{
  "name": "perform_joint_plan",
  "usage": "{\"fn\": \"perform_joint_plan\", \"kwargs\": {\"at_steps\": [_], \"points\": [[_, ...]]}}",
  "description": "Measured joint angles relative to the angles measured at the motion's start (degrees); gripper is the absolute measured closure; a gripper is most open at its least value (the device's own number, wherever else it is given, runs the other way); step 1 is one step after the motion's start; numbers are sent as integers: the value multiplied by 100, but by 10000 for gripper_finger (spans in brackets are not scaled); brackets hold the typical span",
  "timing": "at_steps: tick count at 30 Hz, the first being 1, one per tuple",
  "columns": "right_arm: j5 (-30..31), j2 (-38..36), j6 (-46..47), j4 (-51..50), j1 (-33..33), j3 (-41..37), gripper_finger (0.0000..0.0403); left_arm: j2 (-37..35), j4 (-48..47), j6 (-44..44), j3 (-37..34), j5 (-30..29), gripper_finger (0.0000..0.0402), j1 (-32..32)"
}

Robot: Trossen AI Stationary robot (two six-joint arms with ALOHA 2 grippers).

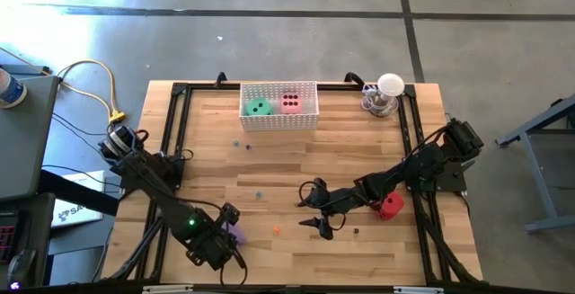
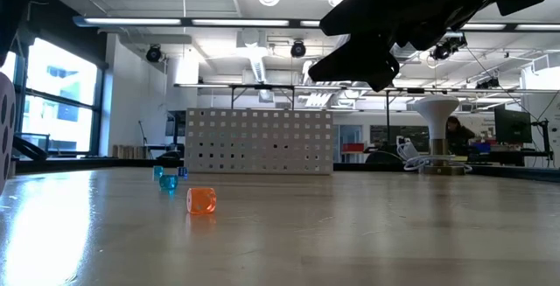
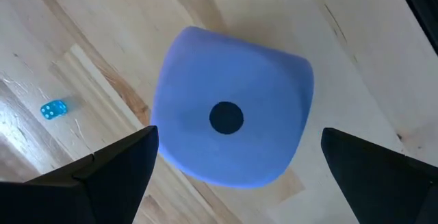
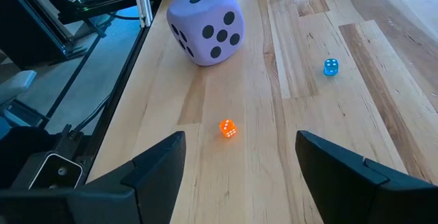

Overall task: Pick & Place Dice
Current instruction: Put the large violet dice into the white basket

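Near the bench's front left corner, the left gripper hangs over the purple die, fingers wide open, holding nothing; the right gripper waits mid-bench, half open, empty

Four cameras: one overhead, one at table level, one on each wrist.

The high view looked straight down on the whole table and both arms. The low view sat at tabletop height, facing level across the wood toward the white basket and the room behind. The left wrist view looked steeply down, very close on the purple die. The right wrist view looked along the table from farther back, sharing that die with it.
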Motion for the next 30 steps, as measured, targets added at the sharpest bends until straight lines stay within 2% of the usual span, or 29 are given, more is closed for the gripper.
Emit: {"fn": "perform_joint_plan", "kwargs": {"at_steps": [5, 14, 30], "points": [[0, 0, 0, 0, 0, 0, 135, 0, 10, 146, 0, 60, 2, 180], [0, 0, -13, -2, -1, 0, 135, 0, 151, 290, 0, 672, 2, 415], [2, 0, -15, -5, -1, 0, 135, 376, 168, 320, 22, 420, 2, 407]]}}
